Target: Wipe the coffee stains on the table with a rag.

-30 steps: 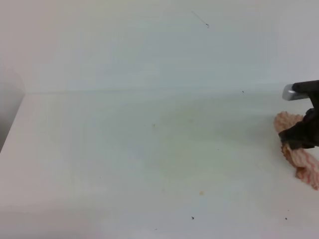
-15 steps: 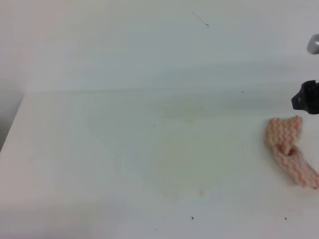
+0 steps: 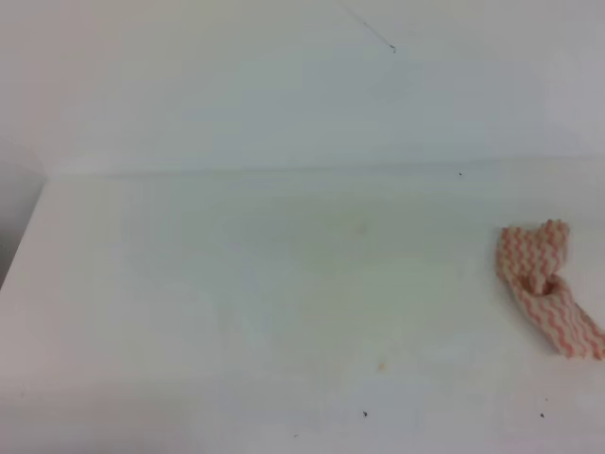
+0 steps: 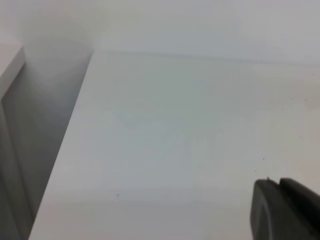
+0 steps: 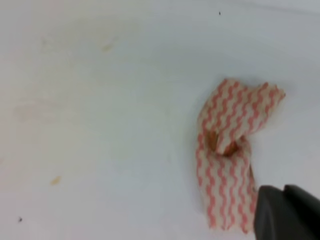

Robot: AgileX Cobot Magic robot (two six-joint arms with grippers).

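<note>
We see the rag [image 3: 545, 288] lying crumpled on the table [image 3: 236, 284] near its right edge (twisted, with an orange-brown stained fold at its middle), with nothing holding it. Faint orange smudges [image 5: 56, 180] dot the tabletop well apart from it. Only a dark corner of each gripper, right [image 5: 287, 212] and left [image 4: 285, 210], shows in its wrist view; we cannot tell how the fingers stand.

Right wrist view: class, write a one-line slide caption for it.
Crumpled pink-and-white zigzag rag lying released on the white table, with only faint orange specks nearby.
</note>
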